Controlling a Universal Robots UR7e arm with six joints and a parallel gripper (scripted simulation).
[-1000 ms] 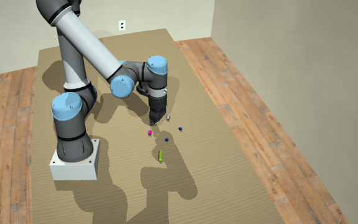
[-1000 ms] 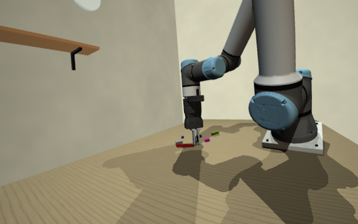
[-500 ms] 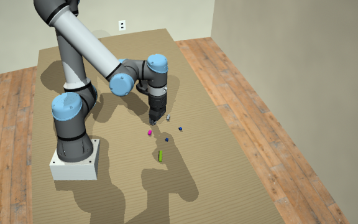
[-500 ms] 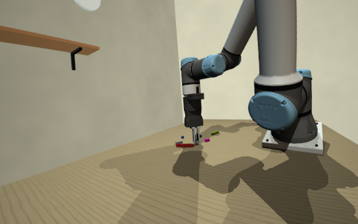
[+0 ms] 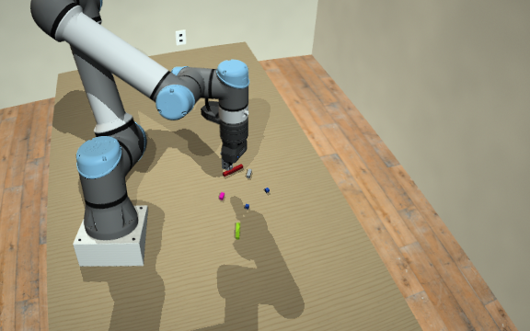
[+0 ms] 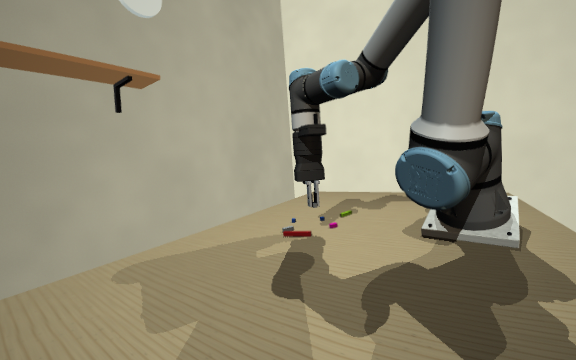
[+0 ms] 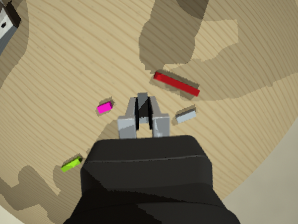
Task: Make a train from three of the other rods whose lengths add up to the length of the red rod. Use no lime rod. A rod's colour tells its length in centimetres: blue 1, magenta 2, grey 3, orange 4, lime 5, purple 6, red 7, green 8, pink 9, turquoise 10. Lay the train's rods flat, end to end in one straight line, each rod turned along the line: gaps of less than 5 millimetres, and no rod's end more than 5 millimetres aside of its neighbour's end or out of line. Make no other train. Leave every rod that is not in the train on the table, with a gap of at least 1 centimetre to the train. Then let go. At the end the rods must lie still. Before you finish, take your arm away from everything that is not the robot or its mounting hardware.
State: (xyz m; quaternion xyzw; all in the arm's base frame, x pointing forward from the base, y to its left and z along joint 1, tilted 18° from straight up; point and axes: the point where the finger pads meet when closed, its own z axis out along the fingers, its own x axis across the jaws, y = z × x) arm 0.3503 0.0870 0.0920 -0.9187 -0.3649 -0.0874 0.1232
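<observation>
My gripper (image 5: 226,166) (image 6: 313,204) (image 7: 143,106) is shut on a grey rod (image 7: 143,96), raised above the table; the rod's end shows past the fingertips. Another grey rod (image 5: 248,173) (image 6: 288,229) (image 7: 186,116) lies near one end of the red rod (image 5: 233,170) (image 6: 297,233) (image 7: 176,84). A magenta rod (image 5: 222,196) (image 6: 333,225) (image 7: 104,107) lies apart. One blue rod (image 5: 267,189) (image 6: 293,220) and a second blue rod (image 5: 247,206) (image 6: 322,218) lie separately; both are hidden in the wrist view. No rods on the table lie end to end.
The lime rod (image 5: 237,230) (image 6: 346,213) (image 7: 71,164) lies away from the others. The robot's base (image 5: 110,253) (image 6: 470,232) stands on the wooden table top (image 5: 191,276) (image 6: 93,310). A wall shelf (image 6: 68,62) hangs high at one side.
</observation>
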